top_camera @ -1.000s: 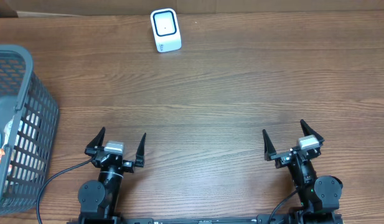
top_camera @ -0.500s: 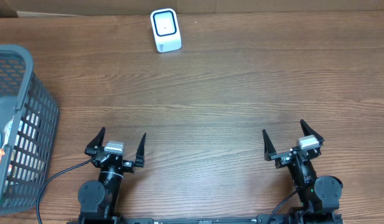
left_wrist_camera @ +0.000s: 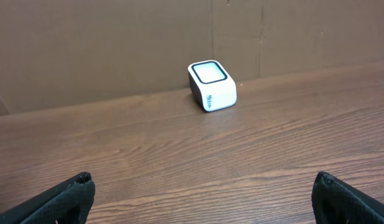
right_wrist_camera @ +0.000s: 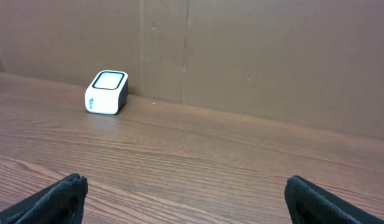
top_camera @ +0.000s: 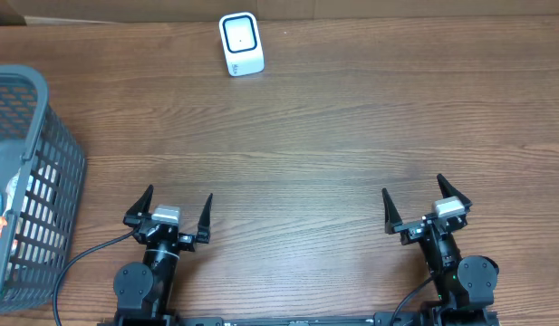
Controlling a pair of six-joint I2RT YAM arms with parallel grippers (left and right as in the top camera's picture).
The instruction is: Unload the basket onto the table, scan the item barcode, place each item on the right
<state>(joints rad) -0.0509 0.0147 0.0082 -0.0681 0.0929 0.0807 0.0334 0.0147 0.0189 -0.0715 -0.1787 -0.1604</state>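
Both arms are parked well above the near edge of the surface (top_camera: 333,136), wrists level and pointing straight ahead. The left fingers (top_camera: 141,205) are spread as wide as they go, with nothing between them, just bare wood. Same for the right fingers (top_camera: 389,213): wide apart and holding nothing. In each wrist view you only catch the black tips poking into the bottom corners (left_wrist_camera: 76,196) (right_wrist_camera: 61,196).

The scanner (top_camera: 241,43) is a little white box with a dark-rimmed window on top. It sits well ahead of both sets of fingers, right up by the cardboard wall (left_wrist_camera: 117,43) at the back. From the left fingers it's ahead and a touch to the right (left_wrist_camera: 212,86), and from the right fingers it's ahead and way off to the left (right_wrist_camera: 106,93).

A grey basket (top_camera: 66,172) sits off to the left of the left fingers, well apart from them. Something colourful and packaged shows through the mesh, but I can't tell what it is or whether there's a barcode on it.
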